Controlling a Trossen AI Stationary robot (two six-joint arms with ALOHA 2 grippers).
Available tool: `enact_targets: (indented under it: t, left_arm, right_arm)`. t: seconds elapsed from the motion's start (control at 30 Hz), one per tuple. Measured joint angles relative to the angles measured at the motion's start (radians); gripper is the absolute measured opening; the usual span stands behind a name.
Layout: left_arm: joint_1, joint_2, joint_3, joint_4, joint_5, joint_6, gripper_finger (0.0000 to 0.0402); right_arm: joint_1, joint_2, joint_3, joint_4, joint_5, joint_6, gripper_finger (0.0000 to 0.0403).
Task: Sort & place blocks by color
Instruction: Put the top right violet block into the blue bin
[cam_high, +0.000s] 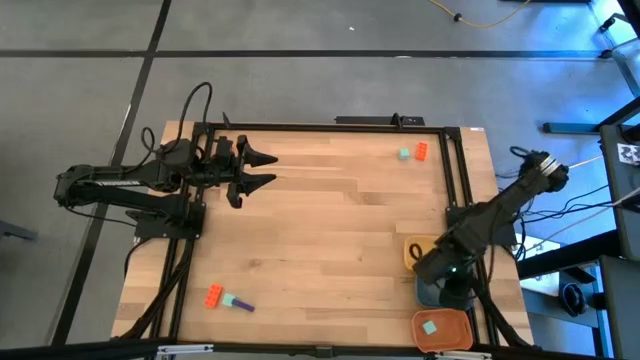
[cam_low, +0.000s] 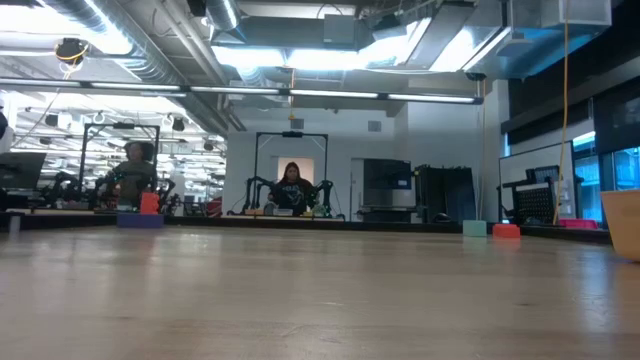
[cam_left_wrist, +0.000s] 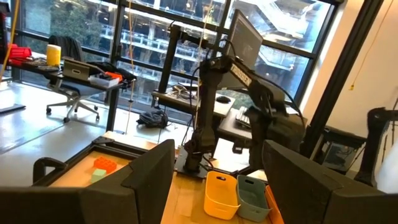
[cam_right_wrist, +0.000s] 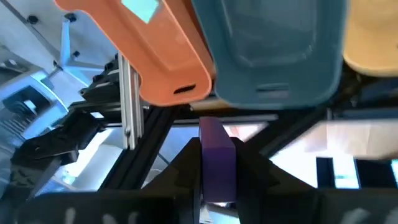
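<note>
Wooden table (cam_high: 320, 240) with black frame rails; yellow tray (cam_high: 414, 248), blue-grey tray (cam_high: 432, 292) and orange tray (cam_high: 455, 335) lined along its right edge; seated person (cam_low: 291, 188) and desks in far room.

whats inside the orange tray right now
One teal-green block lies inside the orange tray. The right wrist view shows the same block at that tray's edge; part of the tray runs out of frame there, so that part stays unseen.

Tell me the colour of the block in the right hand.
Purple block; the right wrist view shows it best.
</note>
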Motion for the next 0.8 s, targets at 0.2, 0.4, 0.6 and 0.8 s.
enact_targets:
  t: [0.2,0.4,0.6,0.8]
  left_arm:
    - [0.0,0.0,0.0,0.0,0.0,0.0,0.0235]
    - [0.0,0.0,0.0,0.0,0.0,0.0,0.0235]
    - [0.0,0.0,0.0,0.0,0.0,0.0,0.0235]
    - [0.0,0.0,0.0,0.0,0.0,0.0,0.0235]
  right_arm:
    - [0.0,0.157,0.016,-0.059,-0.009,-0.164,0.0059]
    - [-0.001,0.27,0.017,-0.078,0.028,-0.248,0.0059]
    - [-0.002,0.34,0.017,-0.067,0.109,-0.262,0.0059]
    - [-0.002,0.386,0.015,-0.04,0.106,-0.28,0.0059]
